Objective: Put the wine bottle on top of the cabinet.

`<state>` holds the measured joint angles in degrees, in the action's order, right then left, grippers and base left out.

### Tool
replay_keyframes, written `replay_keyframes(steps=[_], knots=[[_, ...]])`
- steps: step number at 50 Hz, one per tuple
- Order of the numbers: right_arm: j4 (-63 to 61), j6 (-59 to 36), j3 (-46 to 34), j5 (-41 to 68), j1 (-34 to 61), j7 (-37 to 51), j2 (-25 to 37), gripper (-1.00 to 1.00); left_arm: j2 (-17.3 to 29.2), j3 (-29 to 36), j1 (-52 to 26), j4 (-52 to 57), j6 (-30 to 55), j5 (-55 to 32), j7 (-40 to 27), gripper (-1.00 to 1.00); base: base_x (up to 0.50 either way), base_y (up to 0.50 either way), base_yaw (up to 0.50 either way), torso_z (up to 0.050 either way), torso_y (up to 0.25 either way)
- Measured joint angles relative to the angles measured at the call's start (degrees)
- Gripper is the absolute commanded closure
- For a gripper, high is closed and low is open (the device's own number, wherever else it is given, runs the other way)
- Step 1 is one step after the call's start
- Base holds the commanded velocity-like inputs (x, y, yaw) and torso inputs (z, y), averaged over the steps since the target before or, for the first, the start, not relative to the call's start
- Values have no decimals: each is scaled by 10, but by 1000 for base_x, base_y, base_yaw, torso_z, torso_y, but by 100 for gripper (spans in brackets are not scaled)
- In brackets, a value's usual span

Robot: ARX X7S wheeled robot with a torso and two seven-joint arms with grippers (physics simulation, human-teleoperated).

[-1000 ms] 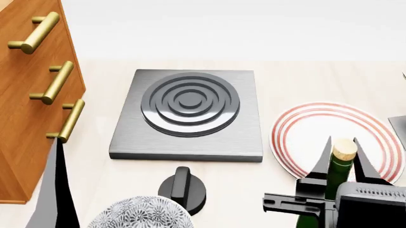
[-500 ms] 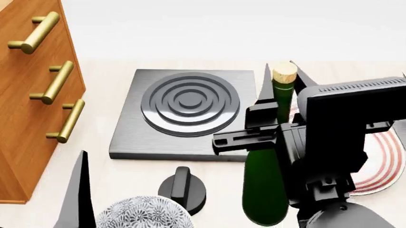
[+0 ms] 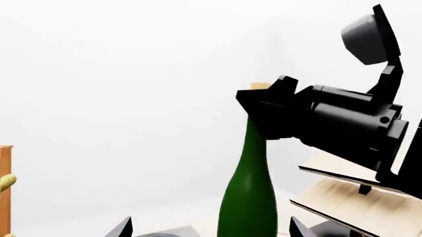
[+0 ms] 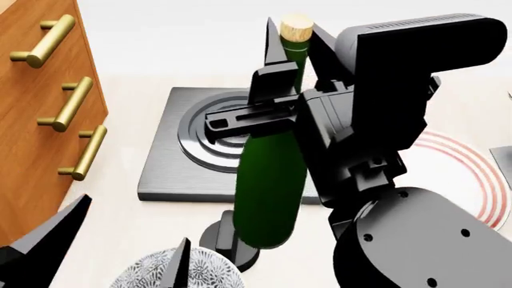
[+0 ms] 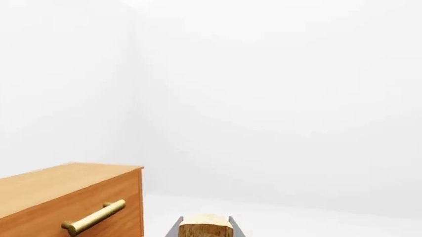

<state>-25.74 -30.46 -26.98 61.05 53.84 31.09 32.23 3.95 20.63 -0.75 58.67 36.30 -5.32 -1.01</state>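
Observation:
The dark green wine bottle with its tan cork hangs upright in the air over the front of the burner plate. My right gripper is shut on its neck just below the cork. The left wrist view shows the bottle held by the right gripper. The right wrist view shows the cork between the right gripper's fingers. The orange-brown cabinet stands at the left, and its top shows in the right wrist view. My left gripper is open and empty, low at the front left.
A grey burner plate with rings lies in the middle, with a black knob and a patterned bowl in front of it. A red-ringed plate lies at the right. A pale wooden rack shows behind the right arm.
My right gripper has lifted the bottle up and to the left, from over the red-ringed plate to above the burner plate. My left gripper's fingers have come further into view.

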Motion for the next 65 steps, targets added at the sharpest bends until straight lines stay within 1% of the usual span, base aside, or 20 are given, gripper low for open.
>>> replay_keyframes(steps=[10,20,28,38,53,65], knots=[[2,-5,-9,7,20,-2,-20,100,-8,30,-36,-21,42,-38,-6,-100,0,0,0,0,0],[3,-2,-19,4,23,-7,-35,100,-19,44,-106,-48,99,-80,-15,-100,0,0,0,0,1],[6,3,-26,0,19,-12,-43,100,-21,46,-173,-98,119,-103,-22,-100,0,0,0,0,0],[5,11,-28,-1,9,-15,-45,100,-7,45,-235,-175,129,-107,-34,-100,0,0,0,0,1],[0,17,-22,4,3,-12,-42,100,9,60,-281,-266,147,-99,-50,-100,0,0,0,0,1],[-1,20,-22,4,0,-11,-41,100,17,77,-300,-299,163,-101,-56,-100,0,0,0,0,0]])
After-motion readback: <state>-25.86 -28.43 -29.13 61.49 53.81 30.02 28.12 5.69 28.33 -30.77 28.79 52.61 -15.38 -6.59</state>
